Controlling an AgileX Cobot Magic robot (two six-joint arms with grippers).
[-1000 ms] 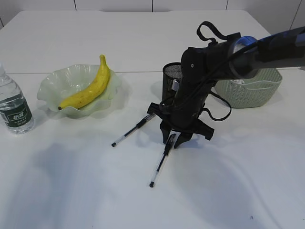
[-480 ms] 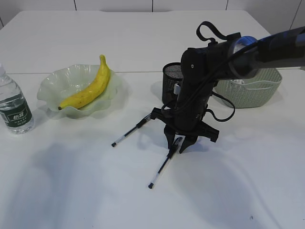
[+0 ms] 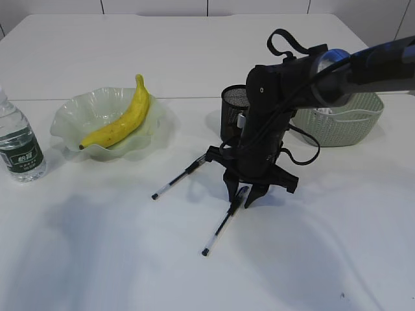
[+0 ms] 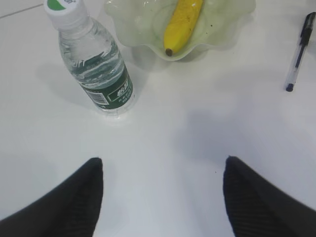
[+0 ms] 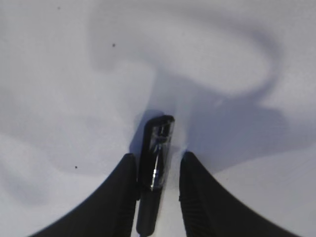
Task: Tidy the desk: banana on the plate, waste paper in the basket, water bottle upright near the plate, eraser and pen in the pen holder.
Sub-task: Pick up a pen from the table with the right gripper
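In the exterior view we see the right gripper [image 3: 241,197] pointing down to the white bench [image 3: 97,259], in front of the black mesh pen holder [image 3: 233,113]. Its two fingers are part open on either side of the upper end of a pen [image 3: 222,223], not yet closed on it. This pen slants from the gripper down to the left, and its far tip seems to rest on the bench, though we cannot be sure. A second pen [image 3: 178,177] lies flat on the bench just left of the gripper, not touching it. The arm stands in front of the pen holder and hides a part of it. Behind the arm, on the right, is the pale green basket [image 3: 343,123]. On the left the banana [image 3: 120,123] lies in the wavy green plate [image 3: 71,116], and the water bottle [image 3: 19,149] stands upright near the plate, at the edge of the picture. We cannot find the eraser or the waste paper here.

In the left wrist view the left gripper [image 4: 160,192] is wide open and holds nothing; it hangs above bare bench. Ahead of it are the water bottle [image 4: 94,69], upright, the plate [image 4: 143,24] with the banana [image 4: 180,22], and one pen [image 4: 299,52] at the right edge.

In the right wrist view the right gripper [image 5: 157,190] has its fingers [image 5: 116,197] part open on both sides of the dark pen [image 5: 155,158], whose end sticks out past them, over the bench [image 5: 49,74].
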